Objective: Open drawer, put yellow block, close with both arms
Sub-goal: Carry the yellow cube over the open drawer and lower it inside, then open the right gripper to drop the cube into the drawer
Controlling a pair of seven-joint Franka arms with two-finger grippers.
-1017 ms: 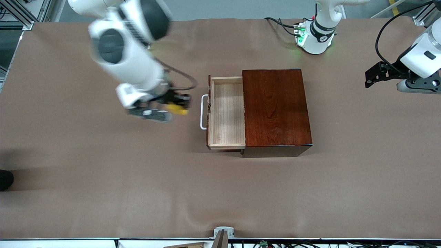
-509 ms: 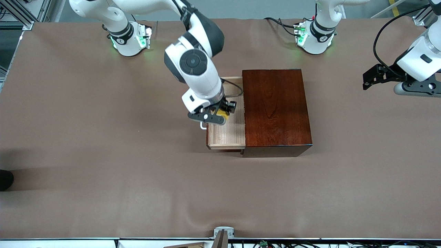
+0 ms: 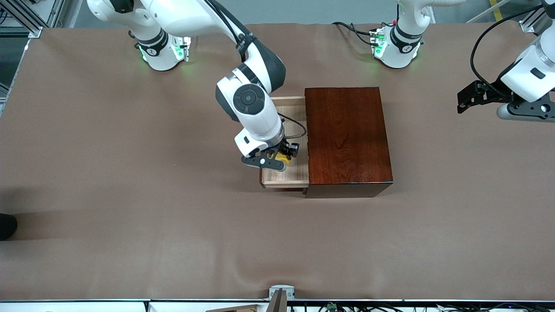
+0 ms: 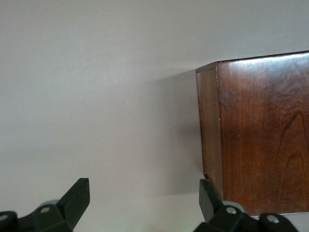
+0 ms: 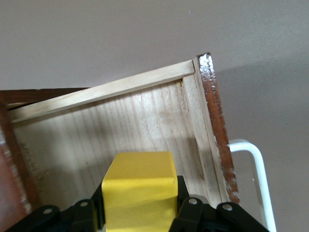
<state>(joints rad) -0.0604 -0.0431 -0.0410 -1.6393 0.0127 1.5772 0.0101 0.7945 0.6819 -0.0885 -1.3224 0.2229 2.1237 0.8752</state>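
The dark reddish-brown wooden box (image 3: 347, 134) stands mid-table with its drawer (image 3: 286, 175) pulled out toward the right arm's end, pale wood inside. My right gripper (image 3: 284, 157) is shut on the yellow block (image 3: 284, 158) and holds it over the drawer's open tray. In the right wrist view the yellow block (image 5: 139, 191) sits between my fingers above the drawer floor (image 5: 120, 130), with the white handle (image 5: 253, 169) beside it. My left gripper (image 3: 466, 100) is open and empty, waiting over the table at the left arm's end; its wrist view shows the box (image 4: 260, 130).
Both green-lit arm bases (image 3: 162, 50) (image 3: 392, 47) stand along the table's edge farthest from the front camera. The brown table cover (image 3: 130, 216) spreads all round the box. A dark object (image 3: 6, 225) shows at the table's edge near the right arm's end.
My right gripper has carried the yellow block from beside the drawer's handle to over the open tray, then a little nearer the front camera. The left arm has barely moved.
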